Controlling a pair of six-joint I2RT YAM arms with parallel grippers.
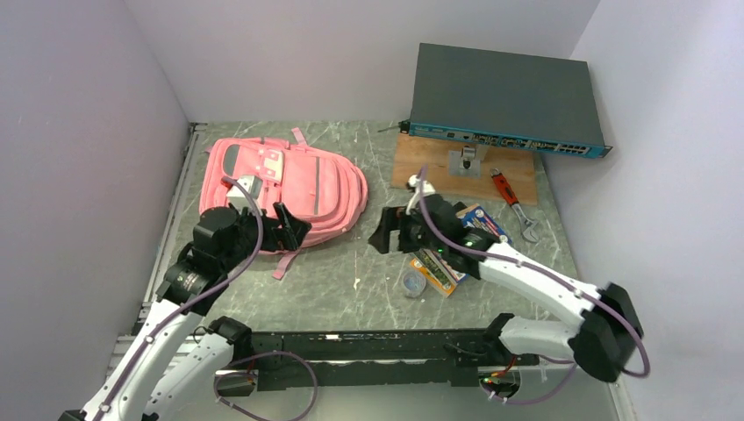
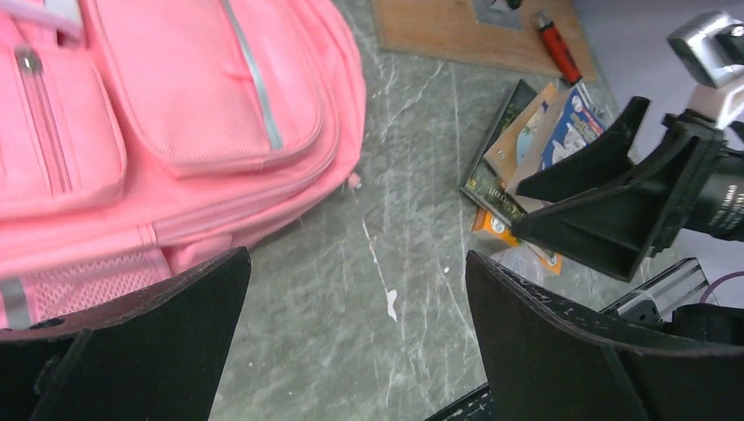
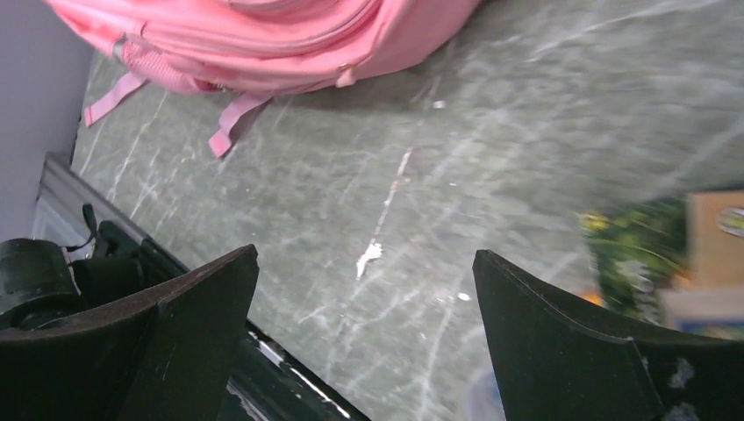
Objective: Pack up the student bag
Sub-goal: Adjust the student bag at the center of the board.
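The pink student bag (image 1: 289,180) is lying flat at the table's far left. The left gripper (image 1: 292,230) is hovering at the bag's near edge and the right gripper (image 1: 387,232) just beside it. Both are standing with jaws wide apart, holding nothing. Only the overhead view is showing the grey switch box (image 1: 504,96).

This is a robotics lab, set up as a closed test cell. A grey marbled bench (image 1: 351,281) is boxed in at its back and both sides by bare pale walls (image 1: 88,132). Two white robot arms, left (image 1: 167,333) and right (image 1: 544,281), are bolted to a black rail (image 1: 368,346) along the bench's near edge, with purple cables (image 1: 281,368) looping from them. At the back of the bench a blue-fronted network switch (image 1: 504,96) sits tilted above a wooden board (image 1: 421,162), and a red-handled wrench (image 1: 513,202) lies partly on that board.
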